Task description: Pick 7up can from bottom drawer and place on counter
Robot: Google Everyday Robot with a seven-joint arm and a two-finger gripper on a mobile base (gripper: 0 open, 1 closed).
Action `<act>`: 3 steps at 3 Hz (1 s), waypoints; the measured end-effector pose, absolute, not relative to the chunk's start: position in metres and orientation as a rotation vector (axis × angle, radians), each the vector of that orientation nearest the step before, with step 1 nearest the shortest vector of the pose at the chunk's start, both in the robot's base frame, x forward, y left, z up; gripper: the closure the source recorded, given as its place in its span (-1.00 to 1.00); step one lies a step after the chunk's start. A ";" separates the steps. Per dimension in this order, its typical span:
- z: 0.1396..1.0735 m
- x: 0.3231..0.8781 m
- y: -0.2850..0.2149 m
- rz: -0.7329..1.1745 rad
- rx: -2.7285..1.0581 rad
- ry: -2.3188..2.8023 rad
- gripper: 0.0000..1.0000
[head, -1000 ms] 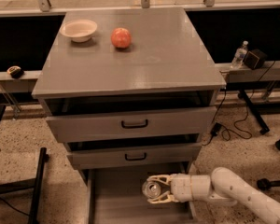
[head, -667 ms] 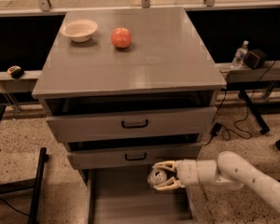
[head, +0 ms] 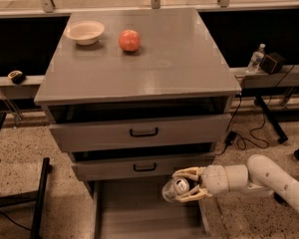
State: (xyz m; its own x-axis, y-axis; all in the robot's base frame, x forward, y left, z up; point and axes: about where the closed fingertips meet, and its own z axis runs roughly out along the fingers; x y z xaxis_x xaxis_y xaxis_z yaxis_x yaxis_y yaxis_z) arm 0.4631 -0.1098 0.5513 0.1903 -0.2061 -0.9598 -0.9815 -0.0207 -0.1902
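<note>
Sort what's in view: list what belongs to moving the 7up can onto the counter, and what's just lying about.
Part of the job:
7up can, tipped on its side
gripper, shut on the can, above the open bottom drawer
counter

Just lying about:
bowl and apple, on the counter
water bottle, off to the right

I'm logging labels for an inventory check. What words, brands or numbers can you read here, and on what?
No text reads clearly anywhere in this view.
can, clamped in the gripper above the bottom drawer: label not legible.
water bottle on the right ledge: label too small to read.
counter, bowl, apple: no markings visible.
</note>
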 end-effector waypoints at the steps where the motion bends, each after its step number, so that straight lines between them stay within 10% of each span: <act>1: 0.568 0.476 -0.104 0.996 -1.438 1.192 1.00; 3: 0.692 0.442 -0.083 0.853 -1.686 1.080 1.00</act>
State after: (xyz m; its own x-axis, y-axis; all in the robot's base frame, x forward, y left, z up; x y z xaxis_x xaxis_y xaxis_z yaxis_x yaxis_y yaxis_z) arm 0.4421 -0.0833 0.6923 0.3721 -0.2813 -0.8845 -0.9256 -0.1830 -0.3312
